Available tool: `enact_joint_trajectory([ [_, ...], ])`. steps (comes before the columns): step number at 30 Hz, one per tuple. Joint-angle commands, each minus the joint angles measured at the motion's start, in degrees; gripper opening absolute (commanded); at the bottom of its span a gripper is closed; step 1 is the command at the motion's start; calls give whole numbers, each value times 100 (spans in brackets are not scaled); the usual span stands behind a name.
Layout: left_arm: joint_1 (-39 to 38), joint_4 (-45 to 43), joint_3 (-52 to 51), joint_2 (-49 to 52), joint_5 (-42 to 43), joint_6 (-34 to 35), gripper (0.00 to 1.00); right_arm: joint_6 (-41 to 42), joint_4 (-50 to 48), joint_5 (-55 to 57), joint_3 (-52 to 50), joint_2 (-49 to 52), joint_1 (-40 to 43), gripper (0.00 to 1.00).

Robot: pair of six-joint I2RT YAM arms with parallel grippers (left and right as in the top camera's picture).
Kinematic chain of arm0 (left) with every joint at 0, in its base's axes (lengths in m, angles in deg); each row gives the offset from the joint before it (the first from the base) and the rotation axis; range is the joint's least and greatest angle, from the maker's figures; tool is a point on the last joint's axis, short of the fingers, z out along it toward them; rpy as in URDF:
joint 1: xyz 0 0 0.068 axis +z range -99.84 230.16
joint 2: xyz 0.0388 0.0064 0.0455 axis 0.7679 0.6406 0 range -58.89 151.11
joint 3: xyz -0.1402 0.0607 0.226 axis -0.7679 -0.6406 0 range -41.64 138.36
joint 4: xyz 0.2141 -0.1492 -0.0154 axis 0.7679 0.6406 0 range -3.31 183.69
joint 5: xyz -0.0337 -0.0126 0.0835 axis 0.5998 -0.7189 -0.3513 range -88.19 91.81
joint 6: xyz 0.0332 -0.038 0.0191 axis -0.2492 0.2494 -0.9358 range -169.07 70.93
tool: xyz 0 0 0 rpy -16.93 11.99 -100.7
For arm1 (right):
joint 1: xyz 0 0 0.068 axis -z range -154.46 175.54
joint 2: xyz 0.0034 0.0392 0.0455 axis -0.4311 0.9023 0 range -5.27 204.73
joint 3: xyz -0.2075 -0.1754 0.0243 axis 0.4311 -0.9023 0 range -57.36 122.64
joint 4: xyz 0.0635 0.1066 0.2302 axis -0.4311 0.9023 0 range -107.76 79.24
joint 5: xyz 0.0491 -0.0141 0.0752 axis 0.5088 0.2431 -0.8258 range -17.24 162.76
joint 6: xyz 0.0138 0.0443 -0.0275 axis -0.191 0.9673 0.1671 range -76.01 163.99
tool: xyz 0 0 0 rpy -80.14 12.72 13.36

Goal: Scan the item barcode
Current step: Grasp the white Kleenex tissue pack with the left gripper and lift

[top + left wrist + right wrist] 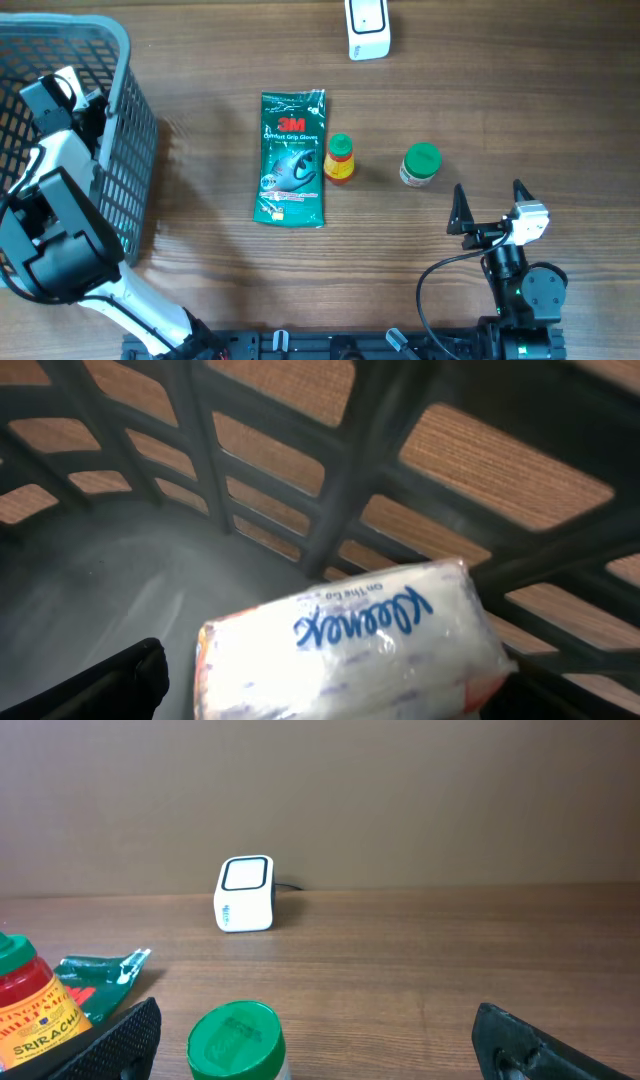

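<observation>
Our left gripper (70, 100) hangs spread inside the basket (130, 150) at the worktop's left edge, over the tissue pack (350, 640) lying in it. Our right gripper (490, 208) stands spread near the near edge, facing the jar (421, 164). The scanner (367, 30) sits at the far edge.

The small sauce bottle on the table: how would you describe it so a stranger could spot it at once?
Start at the big green 3M glove packet lying mid-table. Just beside its right edge stands the small sauce bottle. Unlike the squat green-lidded jar further right, it has a red and yellow Sriracha label under its green cap.
</observation>
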Motion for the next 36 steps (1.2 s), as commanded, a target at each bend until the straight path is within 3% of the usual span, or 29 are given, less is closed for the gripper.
enact_joint_trajectory([
  [1, -125, -177, -37, 278, 201, -22, 91, -61, -15, 31, -7, 0, -20, 100],
  [5, -205, -249, -37, 291, 219, -24, 78, -61, -15, 31, -7, 0, -20, 100],
  [8, -234, -350, -37, 291, 219, -24, 63, -61, -15, 31, -7, 0, -20, 100],
  [10, -232, -378, -35, 291, 219, -22, 59, -59, -15, 31, -7, 0, -20, 100],
  [23, -199, 55, -35, -411, 181, -24, 59, -59, -15, 31, -7, 0, -20, 100],
  [36, -208, 1447, -35, -3045, -470, -26, 60, -59, -15, 31, -7, 0, -20, 100],
])
